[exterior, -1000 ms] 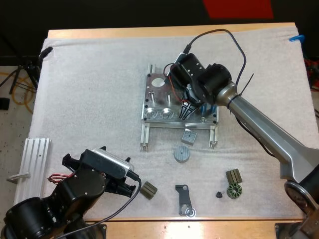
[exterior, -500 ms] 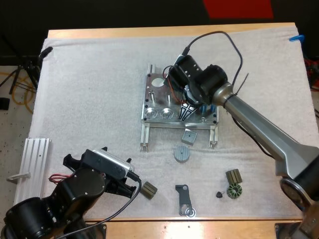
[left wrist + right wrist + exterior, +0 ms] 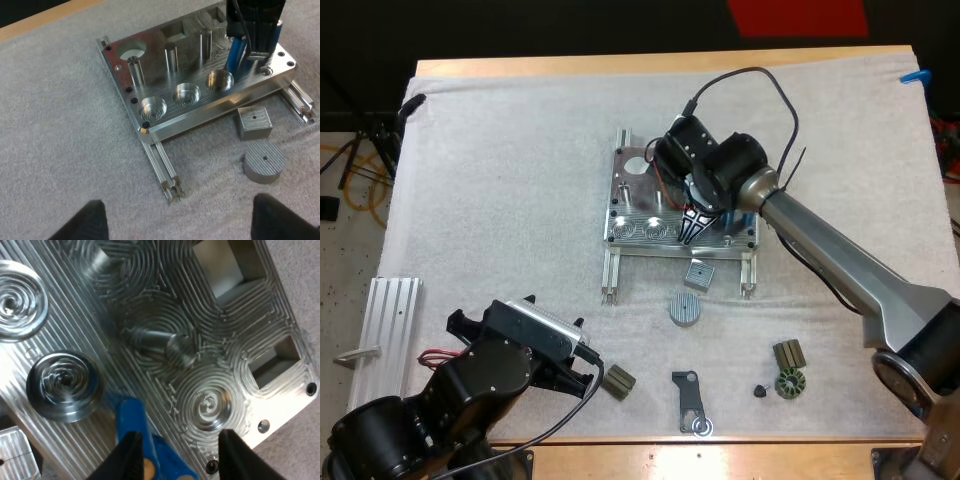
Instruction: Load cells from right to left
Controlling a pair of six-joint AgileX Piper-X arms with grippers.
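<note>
The metal fixture lies mid-mat, with three round pockets along its near edge and several posts. My right gripper hangs over the fixture's right part, partly open above a tilted blue cylinder. The cylinder's lower end is beside the rightmost round pocket. In the right wrist view the blue cylinder sits between my right gripper's fingers, above the ribbed fixture plate. My left gripper is held high over the mat's near left, open; in its own view it holds nothing.
In front of the fixture lie a grey square block and a ribbed round disc. Nearer the front edge are a dark block, a black bracket and dark green parts. A white rail lies at the left.
My right gripper has come down slightly over the fixture. The left arm has not moved.
</note>
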